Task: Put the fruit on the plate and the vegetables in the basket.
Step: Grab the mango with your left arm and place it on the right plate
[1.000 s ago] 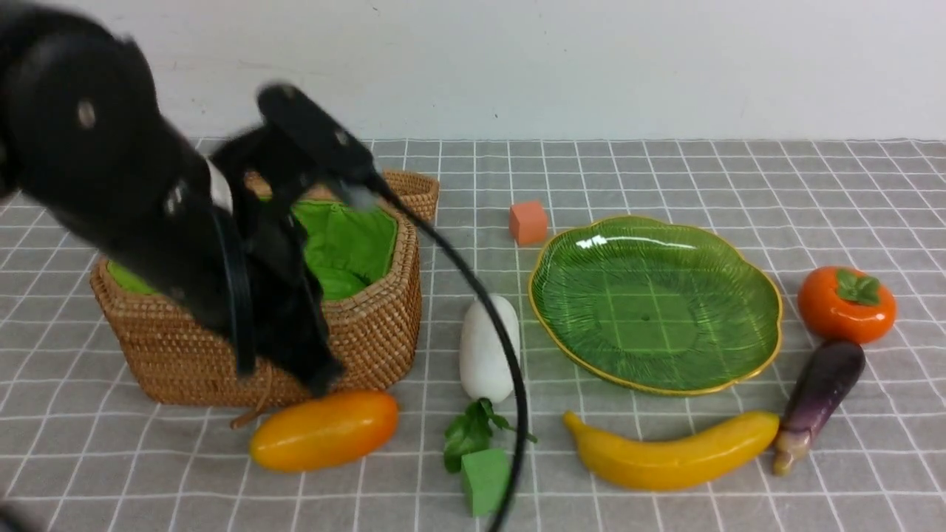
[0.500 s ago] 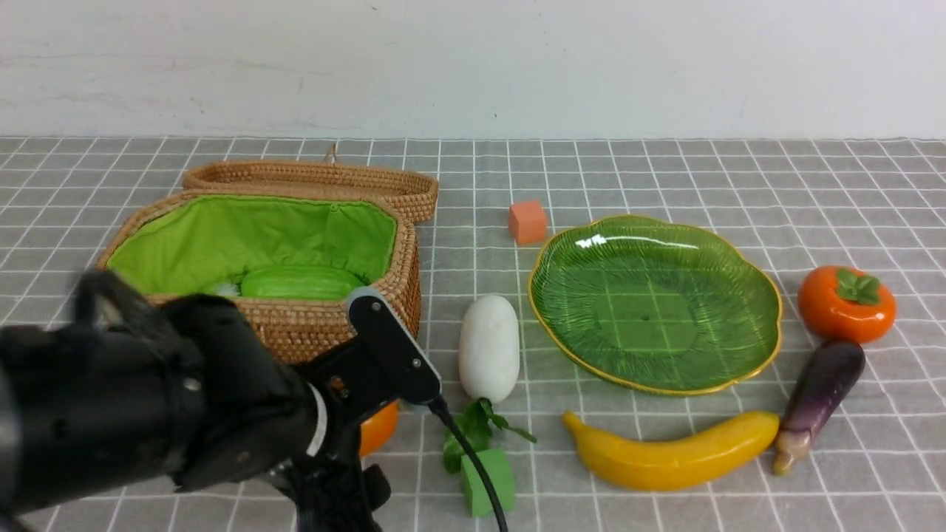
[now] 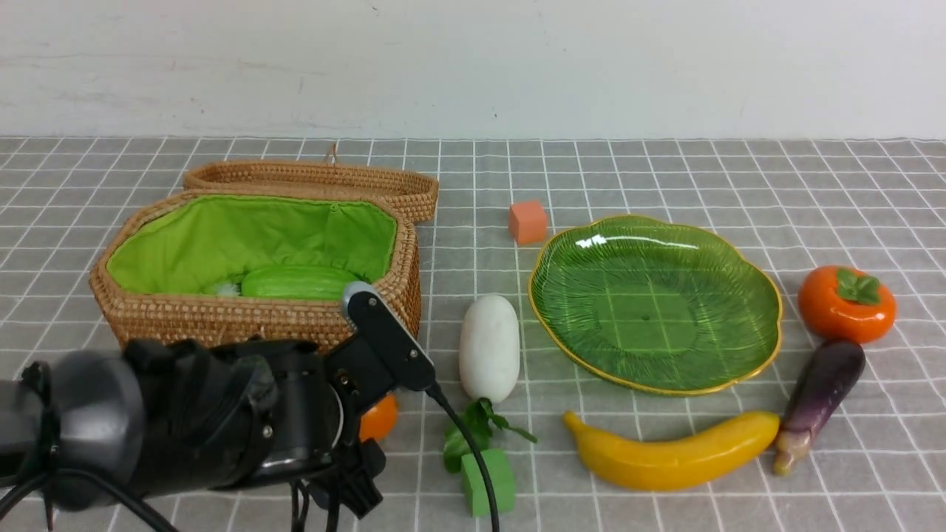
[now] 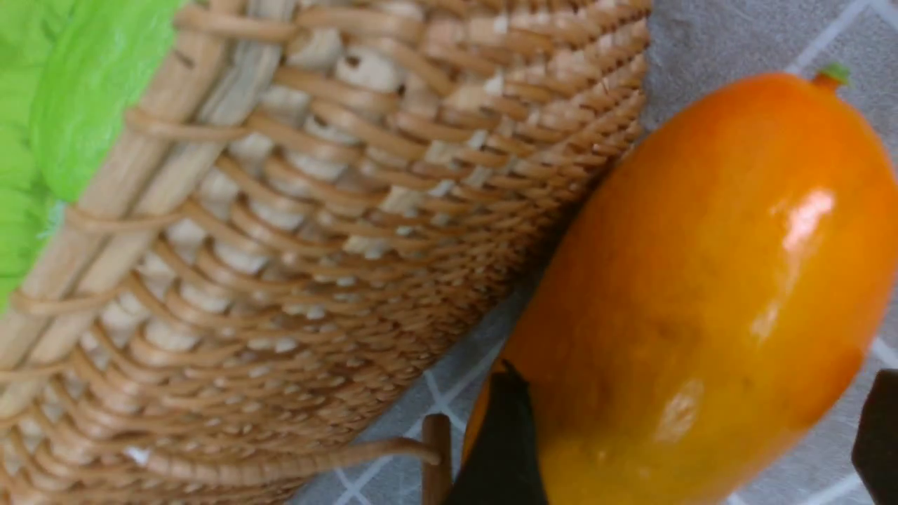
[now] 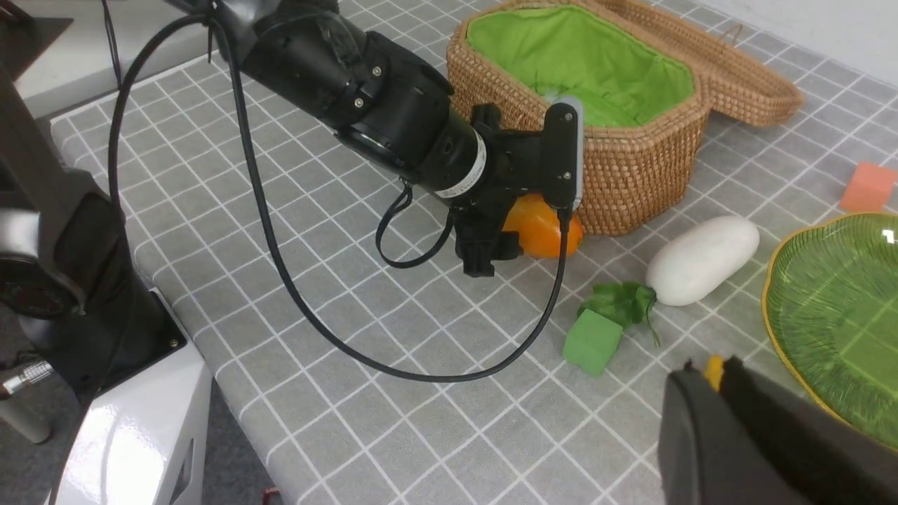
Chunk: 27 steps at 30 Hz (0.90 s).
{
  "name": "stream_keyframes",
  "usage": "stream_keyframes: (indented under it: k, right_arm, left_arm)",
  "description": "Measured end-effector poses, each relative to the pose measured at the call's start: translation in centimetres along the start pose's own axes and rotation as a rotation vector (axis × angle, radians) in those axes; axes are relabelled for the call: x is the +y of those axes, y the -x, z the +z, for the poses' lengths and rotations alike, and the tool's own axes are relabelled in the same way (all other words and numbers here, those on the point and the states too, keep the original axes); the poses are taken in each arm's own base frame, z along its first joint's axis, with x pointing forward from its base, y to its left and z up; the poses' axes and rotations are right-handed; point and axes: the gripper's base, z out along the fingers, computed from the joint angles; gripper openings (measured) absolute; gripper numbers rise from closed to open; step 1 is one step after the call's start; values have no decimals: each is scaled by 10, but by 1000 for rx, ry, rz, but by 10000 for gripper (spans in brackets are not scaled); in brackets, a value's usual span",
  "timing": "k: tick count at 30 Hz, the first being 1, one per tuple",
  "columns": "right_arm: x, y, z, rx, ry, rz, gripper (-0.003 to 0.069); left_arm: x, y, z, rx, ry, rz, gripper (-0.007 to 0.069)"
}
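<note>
Cucumber (image 3: pixel 299 282) lies inside the open basket (image 3: pixel 222 319), mango (image 4: pixel 701 280) just beside it; radish (image 3: pixel 488 347), banana (image 3: pixel 672 452), eggplant (image 3: pixel 820 391) and persimmon (image 3: pixel 846 304) lie around the plate (image 3: pixel 654 303).

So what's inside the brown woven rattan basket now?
A stubby light-green cucumber lies on the bright green cloth lining, with something whitish beside it. The basket has its near wall hiding the rest of the floor.

A grey tablecloth (image 3: pixel 665 170) ruled in a white grid lies flat beneath and on every side of the left gripper (image 4: pixel 687 449), reaching ahead of it to 1 plain white wall (image 3: pixel 562 66) with faint scuffs, all under soft, even light that throws only weak shadows.
</note>
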Motion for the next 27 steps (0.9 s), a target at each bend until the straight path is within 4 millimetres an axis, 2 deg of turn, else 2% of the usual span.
stream_keyframes:
  k: [5,16,22,27]
  right_arm:
    - [0,0,0,1,0,0,55]
    - [1,-2,0,18,11,0,55]
    - [1,-2,0,20,12,0,55]
    - [2,-3,0,29,18,0,55]
  left_arm:
    - [-10,7,-19,-59,-8,30,591]
    - [-8,7,-19,-63,7,46,591]
    - [-12,4,-12,-51,-7,65,591]
    - [-20,1,7,1,2,141,593]
